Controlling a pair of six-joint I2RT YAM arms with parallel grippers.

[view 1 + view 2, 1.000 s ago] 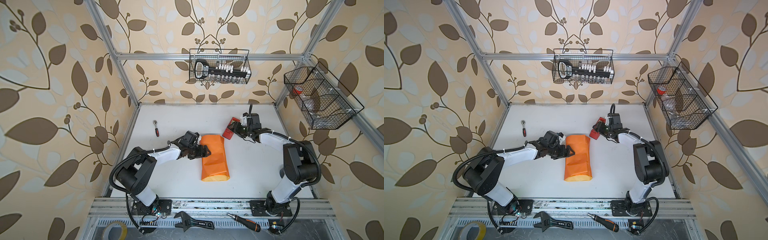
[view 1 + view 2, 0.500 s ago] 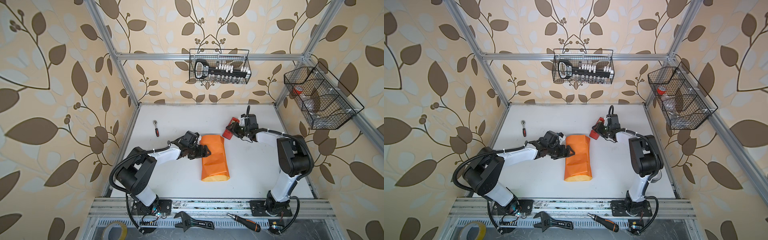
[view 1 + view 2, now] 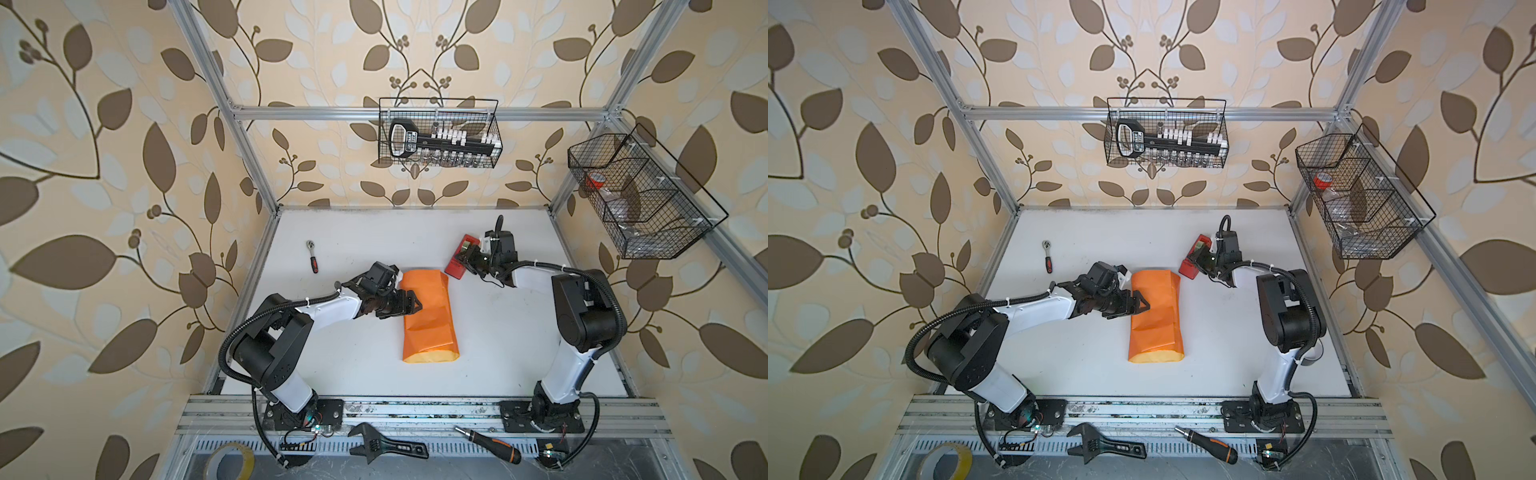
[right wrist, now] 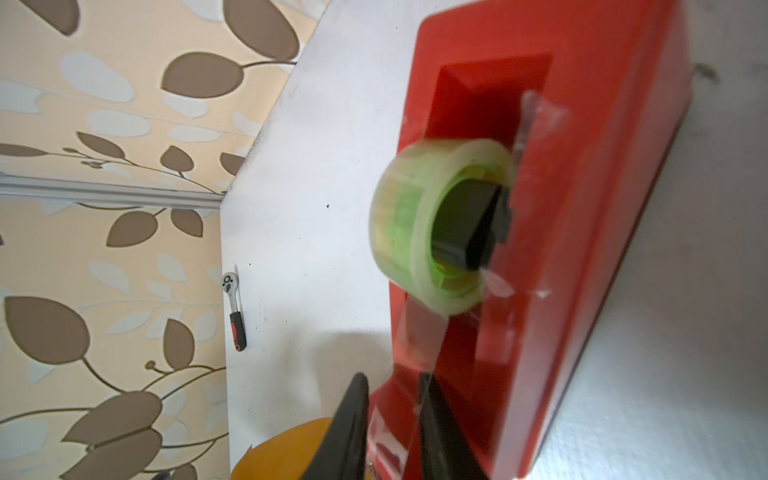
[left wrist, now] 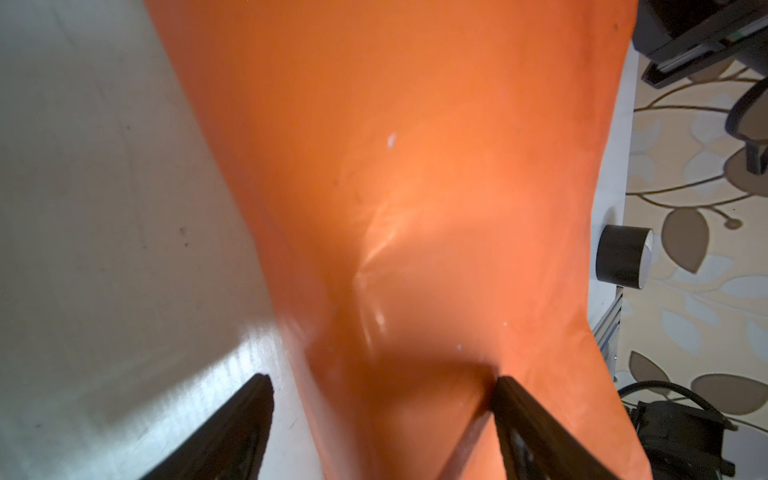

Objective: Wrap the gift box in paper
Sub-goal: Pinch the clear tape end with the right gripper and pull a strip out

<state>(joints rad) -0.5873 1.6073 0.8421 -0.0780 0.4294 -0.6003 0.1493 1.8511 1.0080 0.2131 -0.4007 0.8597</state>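
- Top views: left pincer (image 3: 410,306) is standing wide open on the paper's (image 3: 430,320) edge; box is not showing, likely inside.
- Right pincer (image 3: 464,262) is reaching onto the dispenser (image 3: 462,246); paper bundle is lying between arms.
- Left wrist: one finger (image 5: 523,415) is touching paper; slipping could be freeing the fold.
- Right wrist: jaws are sitting close around the tape (image 4: 417,340) strip, grip unclear; a skewed pull could be dragging the dispenser into nearby paper.

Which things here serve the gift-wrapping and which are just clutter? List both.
Job: creased glossy orange paper, folded into a bundle; red wedge-shaped plastic tape dispenser; its clear tape roll.
Lying about: small ratchet wrench; black adjustable wrench; orange-handled screwdriver; yellowish tape ring.
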